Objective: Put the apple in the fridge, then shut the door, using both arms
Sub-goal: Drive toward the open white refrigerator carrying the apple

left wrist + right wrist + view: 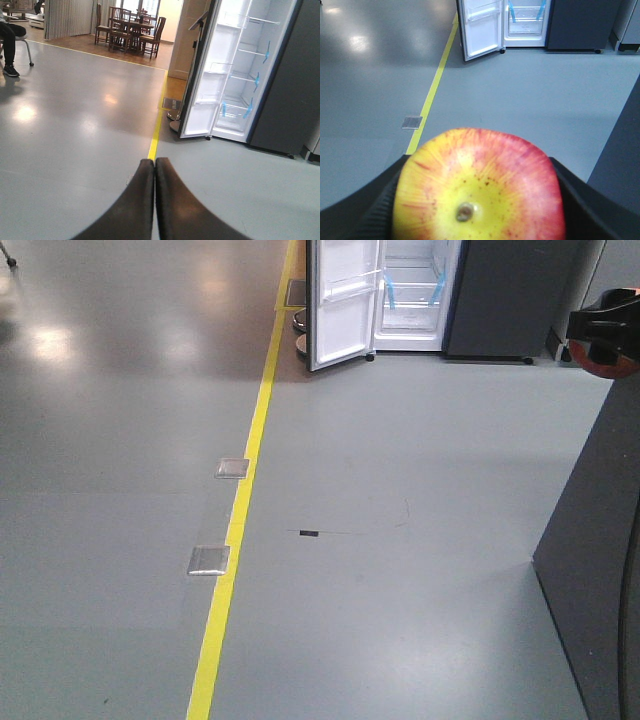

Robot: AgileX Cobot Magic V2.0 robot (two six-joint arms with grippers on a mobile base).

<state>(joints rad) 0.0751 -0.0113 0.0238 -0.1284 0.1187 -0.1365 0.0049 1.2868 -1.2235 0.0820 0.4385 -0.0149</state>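
The fridge stood at the far end of the floor, well apart from the arms. Its door hung open on its left side. A floor line ran from the near edge toward the foot of the door. A far plate and a near plate lay just beside this line, on its left. The apple sat between the right fingers, touching both. The left fingers were pressed together. Chairs stood far behind, to the left of the fridge.
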